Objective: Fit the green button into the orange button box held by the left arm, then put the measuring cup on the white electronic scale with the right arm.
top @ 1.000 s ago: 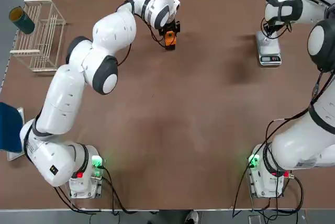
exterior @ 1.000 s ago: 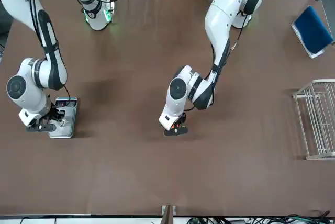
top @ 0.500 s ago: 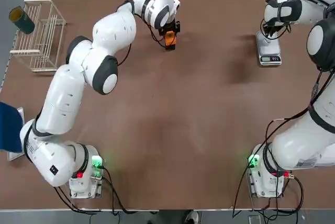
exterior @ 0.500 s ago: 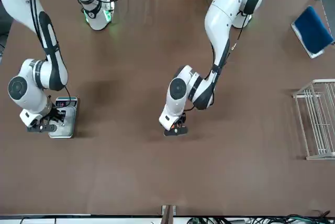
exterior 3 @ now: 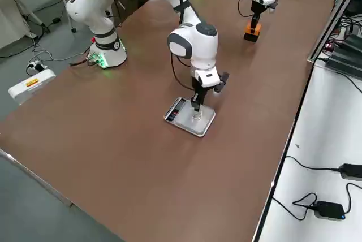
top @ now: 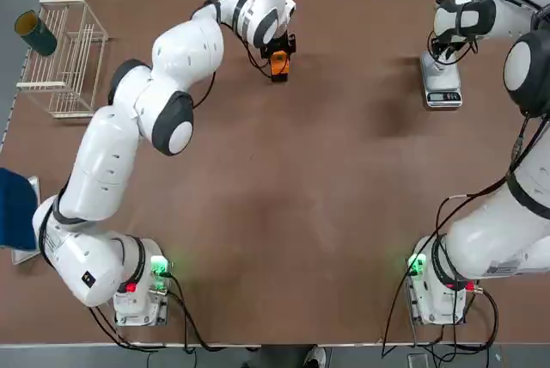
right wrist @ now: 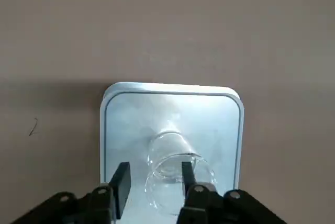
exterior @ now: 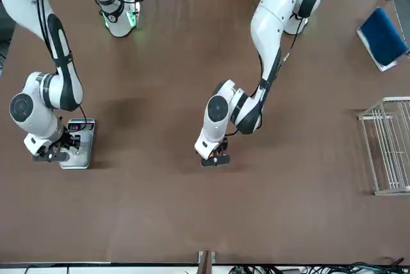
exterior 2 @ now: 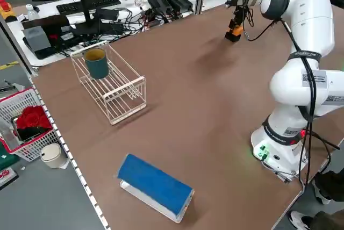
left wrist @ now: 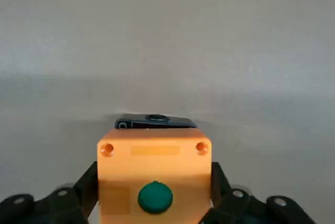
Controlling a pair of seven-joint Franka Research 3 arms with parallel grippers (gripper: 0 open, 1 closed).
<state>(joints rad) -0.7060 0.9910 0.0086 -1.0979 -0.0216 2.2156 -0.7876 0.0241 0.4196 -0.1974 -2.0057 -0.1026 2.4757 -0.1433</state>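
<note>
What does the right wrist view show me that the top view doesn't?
Only the right wrist view shows the clear measuring cup standing on the scale's platform, with the right tool's fingers on either side of its rim, one finger inside it.

Only the top view shows the left tool at the orange button box across the table, the wire rack, and the scale's display end.

Both show the white electronic scale on the brown table.

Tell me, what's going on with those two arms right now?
Left gripper at orange button box, green button fitted. Right gripper open around measuring cup, standing on white scale. Nothing in the way.
</note>
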